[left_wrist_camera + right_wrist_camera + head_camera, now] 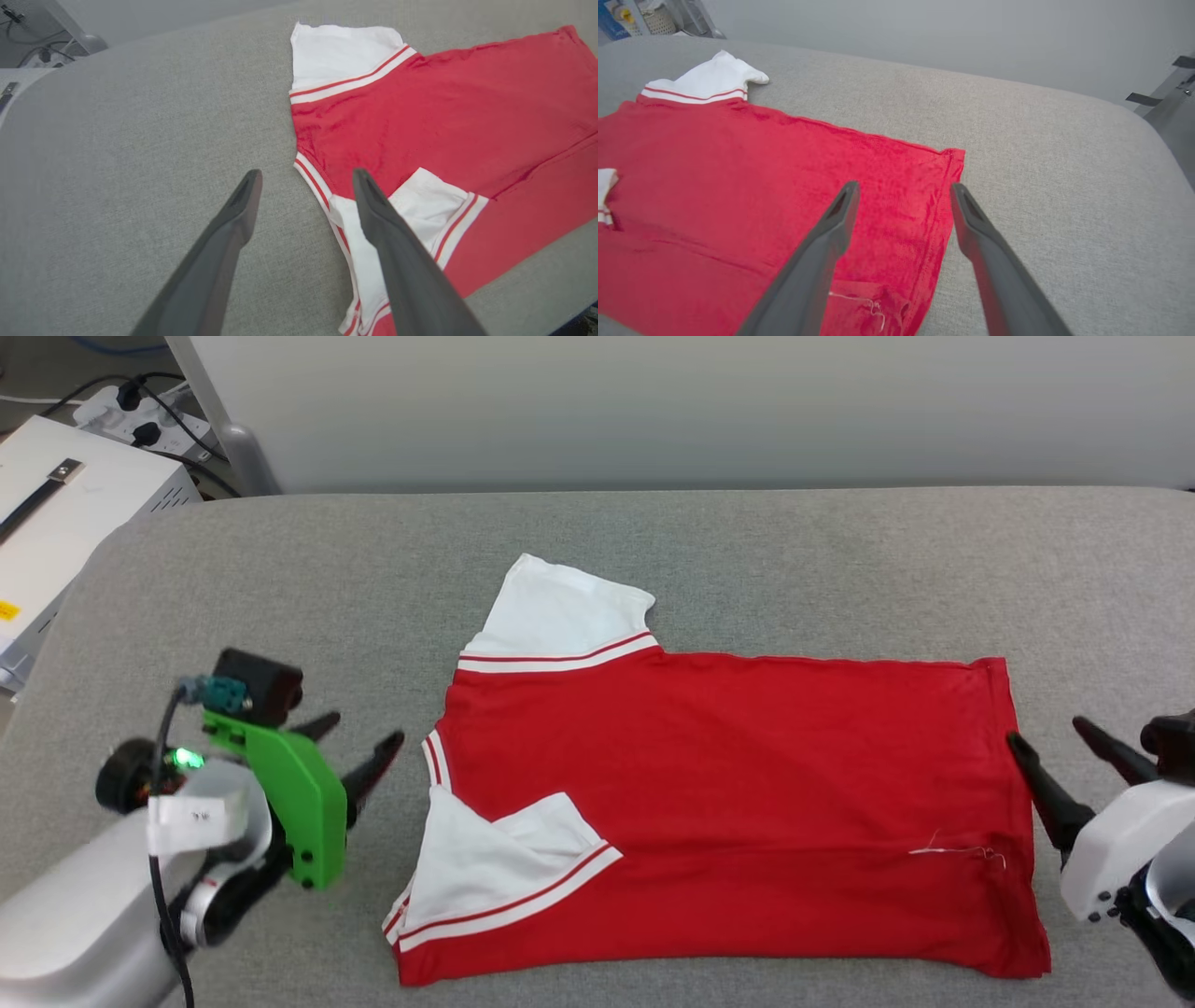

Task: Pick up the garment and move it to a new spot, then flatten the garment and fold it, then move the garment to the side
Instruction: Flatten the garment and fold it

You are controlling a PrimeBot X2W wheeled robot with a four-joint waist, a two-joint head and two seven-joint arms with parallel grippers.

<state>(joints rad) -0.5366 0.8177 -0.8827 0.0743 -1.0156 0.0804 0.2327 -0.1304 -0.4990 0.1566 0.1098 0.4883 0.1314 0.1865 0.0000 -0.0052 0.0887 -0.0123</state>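
I am holding my left gripper with its fingers spread and gripping nothing, just left of the striped collar. My right gripper is likewise standing released and empty, just right of the hem.

The red jersey T-shirt is lying flat in the middle of the grey padded surface, collar to the left and hem to the right. I am judging the pick-up, the move and the flattening as done, since the cloth is lying smooth.

The folding is looking partly done. The near long edge is lying turned over onto the body, with the near white sleeve resting on top of the red. The far white sleeve is sticking out past the far edge, unfolded.

So I am expecting to fold the far side in, then fold the shirt across its length, then carry it to the side.
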